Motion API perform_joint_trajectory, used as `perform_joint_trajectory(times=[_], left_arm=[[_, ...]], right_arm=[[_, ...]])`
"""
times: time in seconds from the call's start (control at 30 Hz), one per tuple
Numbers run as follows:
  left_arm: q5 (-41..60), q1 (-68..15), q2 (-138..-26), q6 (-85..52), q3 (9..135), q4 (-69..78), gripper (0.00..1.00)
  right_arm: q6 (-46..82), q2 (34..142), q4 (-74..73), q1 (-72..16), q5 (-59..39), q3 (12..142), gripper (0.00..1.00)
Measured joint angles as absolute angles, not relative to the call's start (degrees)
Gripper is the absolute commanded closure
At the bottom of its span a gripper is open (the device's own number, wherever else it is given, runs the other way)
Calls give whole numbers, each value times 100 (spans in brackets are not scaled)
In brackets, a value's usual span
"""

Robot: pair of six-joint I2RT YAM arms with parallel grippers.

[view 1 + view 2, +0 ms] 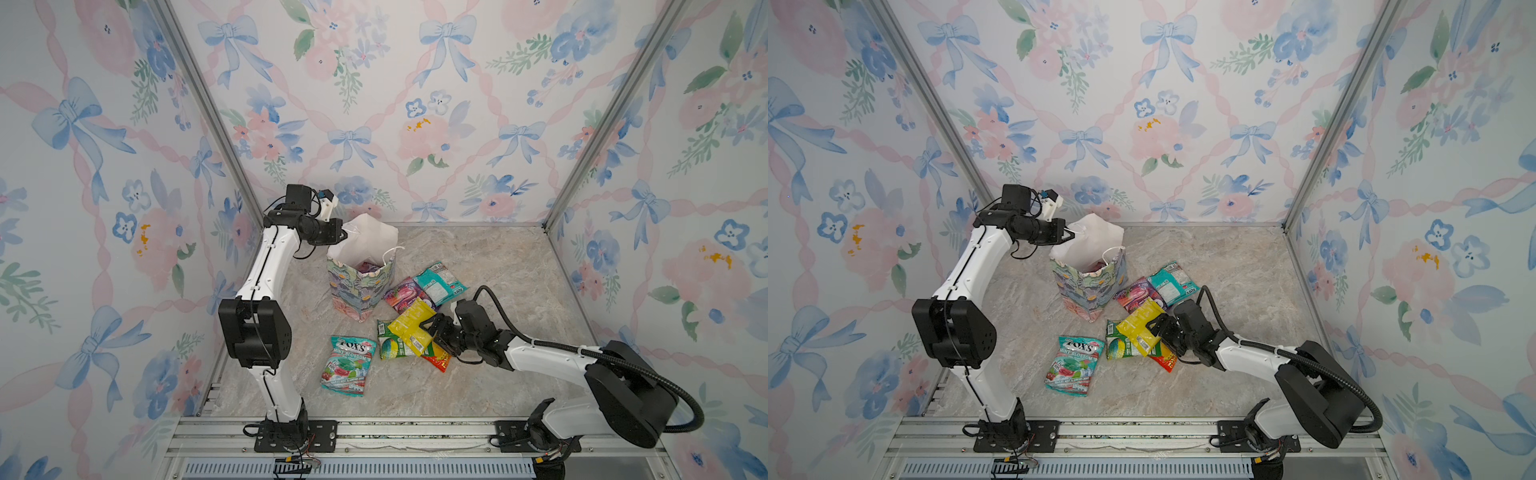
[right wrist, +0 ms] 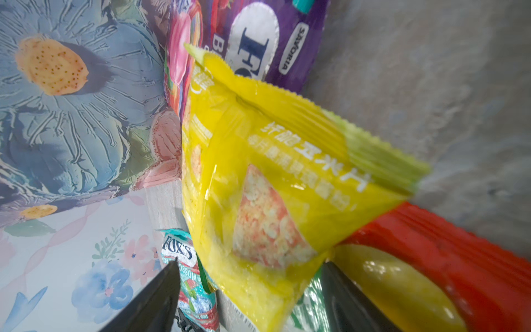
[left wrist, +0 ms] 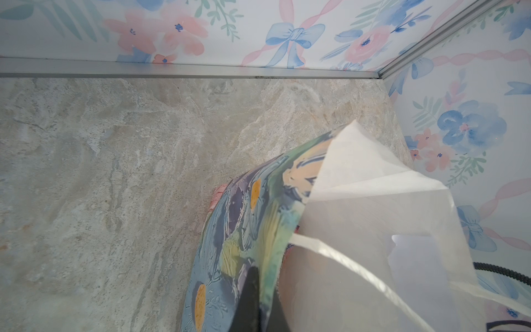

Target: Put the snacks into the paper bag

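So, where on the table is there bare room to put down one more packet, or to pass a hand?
Bare table runs from the teal packet to the right wall, and also between the mint packet and the front rail. It is crowded between the paper bag and the right gripper, where the yellow packet lies over others.

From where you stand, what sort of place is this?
Likely a robot test booth, not a home: left arm and right arm bolted to a metal rail, floral wall panels in metal framing around a marble-look tabletop, with snacks and a paper bag laid out.
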State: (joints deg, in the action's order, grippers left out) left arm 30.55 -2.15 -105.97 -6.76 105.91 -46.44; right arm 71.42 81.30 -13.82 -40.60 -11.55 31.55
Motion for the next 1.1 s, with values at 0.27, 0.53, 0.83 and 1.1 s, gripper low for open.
perform_joint_trajectory(times=[0.27,0.53,0.83,1.1], left_arm=[[3055,-215,-10597,-676,10591,-4646,100],[3055,-215,-10597,-676,10591,-4644,100],[3052,-215,-10597,-676,10591,-4646,100],[3055,-215,-10597,-676,10591,-4646,100]], right_arm=[[7297,8552,-1892,-4062,-1061,3151,40],[7325,8643,-2165,-4064,-965,3146,71],[7107,8632,-2032,-4069,-895,3214,98],[6814,8315,-1487,-4071,-829,3529,99]])
